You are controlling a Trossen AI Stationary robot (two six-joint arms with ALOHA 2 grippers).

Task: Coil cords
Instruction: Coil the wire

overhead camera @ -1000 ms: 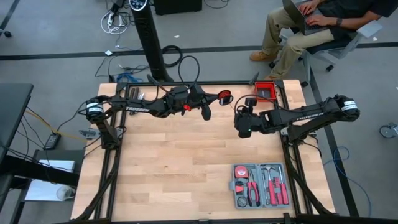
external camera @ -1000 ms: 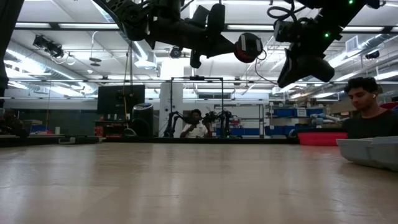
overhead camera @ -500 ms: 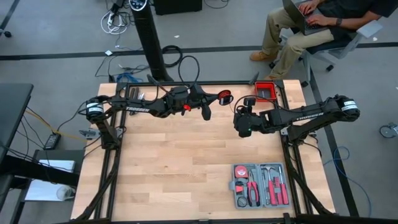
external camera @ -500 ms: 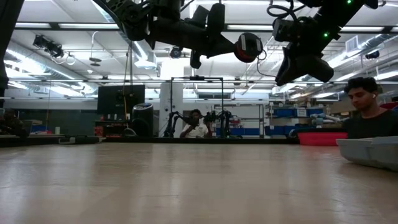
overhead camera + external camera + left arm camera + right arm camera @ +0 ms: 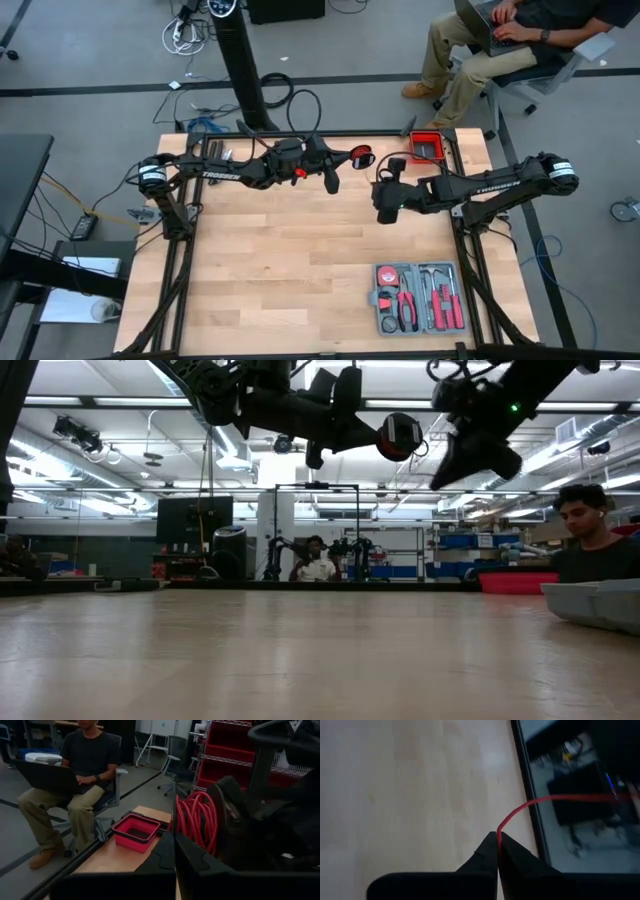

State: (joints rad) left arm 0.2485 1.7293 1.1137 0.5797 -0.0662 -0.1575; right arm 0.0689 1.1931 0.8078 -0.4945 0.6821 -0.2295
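The red cord is wound into a small coil [image 5: 363, 157] high above the table's far middle. It also shows in the low view [image 5: 400, 436] and the left wrist view [image 5: 197, 820]. My left gripper [image 5: 352, 156] is shut at the coil. A free stretch of the cord [image 5: 545, 800] runs from the coil to my right gripper [image 5: 383, 212], which is shut on it. Both grippers hang well above the tabletop [image 5: 300, 650]. My left gripper is shut on the coil at its side [image 5: 181, 822], coming level from the table's left. The fingertips [image 5: 170, 845] hide the exact place of contact. The coil stands on edge beyond the fingertips, lifted clear of the table. My right gripper pinches a single strand of the cord [image 5: 499, 829] at its fingertips [image 5: 490, 845]. From there the strand bends away in a slack arc, clear of the table.
A red bin [image 5: 428, 147] stands at the table's far right corner. A grey tool case [image 5: 418, 298] with red-handled tools lies near the front right. A person with a laptop [image 5: 500, 35] sits beyond the far right edge. Bare wood lies in the middle and on the left [image 5: 260, 260].
My right gripper has moved slightly toward the table's left, tipping as it went, still shut on the cord. My left gripper and the coil have kept still.
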